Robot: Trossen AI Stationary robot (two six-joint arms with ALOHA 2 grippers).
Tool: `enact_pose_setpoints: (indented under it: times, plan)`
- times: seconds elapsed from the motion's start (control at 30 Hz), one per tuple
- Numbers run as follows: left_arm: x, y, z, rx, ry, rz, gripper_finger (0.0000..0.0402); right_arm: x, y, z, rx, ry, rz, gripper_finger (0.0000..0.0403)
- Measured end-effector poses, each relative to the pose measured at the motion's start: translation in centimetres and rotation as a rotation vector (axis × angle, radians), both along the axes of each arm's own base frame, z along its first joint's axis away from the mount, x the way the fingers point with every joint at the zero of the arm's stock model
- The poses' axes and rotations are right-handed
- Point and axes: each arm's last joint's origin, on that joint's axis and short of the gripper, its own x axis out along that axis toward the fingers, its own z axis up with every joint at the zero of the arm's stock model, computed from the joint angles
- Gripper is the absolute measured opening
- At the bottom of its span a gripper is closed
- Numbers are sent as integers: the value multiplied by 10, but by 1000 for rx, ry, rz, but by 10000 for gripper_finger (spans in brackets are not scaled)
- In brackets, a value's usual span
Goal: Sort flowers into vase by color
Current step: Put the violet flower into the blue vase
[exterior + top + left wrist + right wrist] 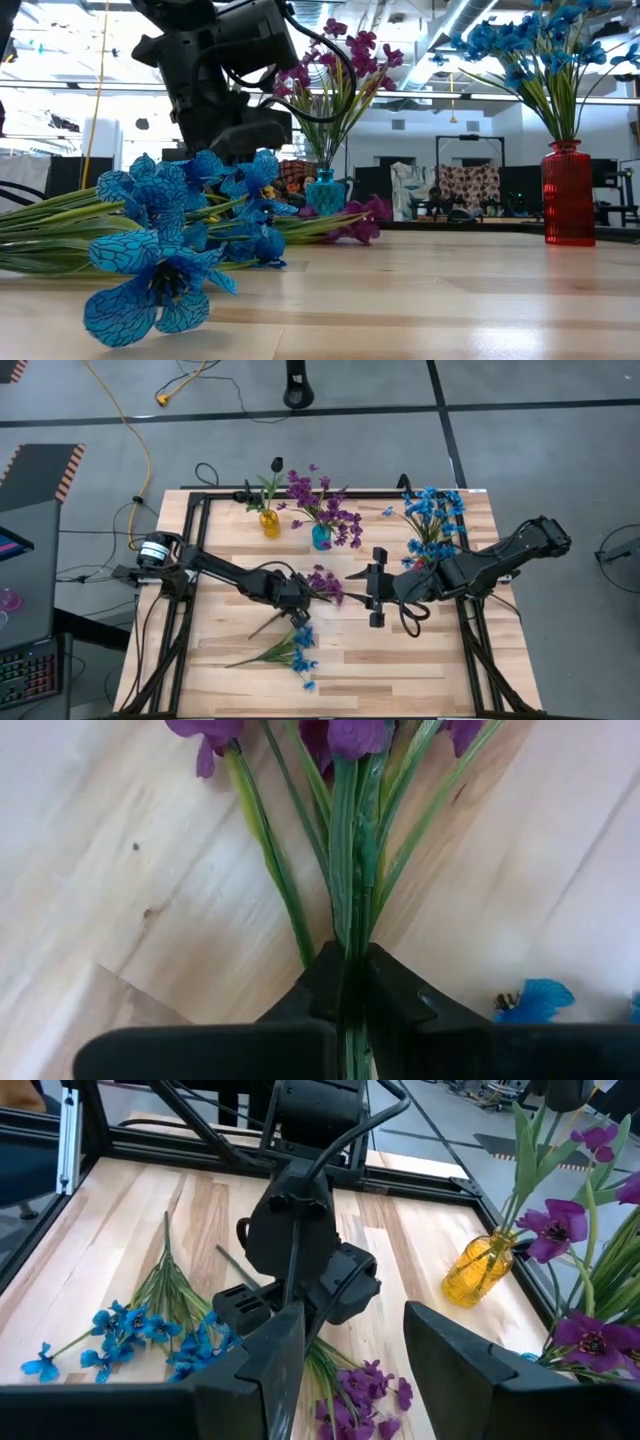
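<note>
Stems are what we are watching first: our left hand [350,995] is clamped tight on the green stalks of the purple sprig [325,584], which is lying mid-worktop [400,660] with its blossoms pointing toward the right arm. We are judging the grip to sit low on thin, slippery stalks — so as we are lifting, one or two could be sliding out, or the bunch could be drooping and swinging. Just beside it, the loose blue sprig [290,650] is lying close enough that leaves may be snagging and dragging along. Our right hand [372,588] is hovering near the purple blossoms, fingers partly apart, holding nothing — a collision risk. Farther back, the teal vase [321,537] is already crowded with purple flowers, so insertion could be tipping it.
</note>
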Motion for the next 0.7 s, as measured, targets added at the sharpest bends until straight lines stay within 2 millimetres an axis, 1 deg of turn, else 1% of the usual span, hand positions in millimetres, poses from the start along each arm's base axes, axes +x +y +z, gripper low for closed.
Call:
enact_pose_setpoints:
  times: [0.07,0.23,0.33,0.5,0.6,0.7]
  plan:
    - [-1,0,7,3,-18,-13,9,0,0,0,0,0,-1,198]
    - [-9,2,33,55,-76,-31,9,0,0,0,0,0,-1,198]
    - [-17,4,54,86,-121,-27,9,-1,-1,1,1,-4,-1,198]
    - [-34,5,86,187,-258,26,9,-5,-2,6,8,-23,-2,198]
    - [-49,2,93,246,-368,90,9,-6,-3,8,10,-31,-3,198]
    - [-62,-3,89,271,-506,145,9,-7,-3,9,8,-33,-2,198]
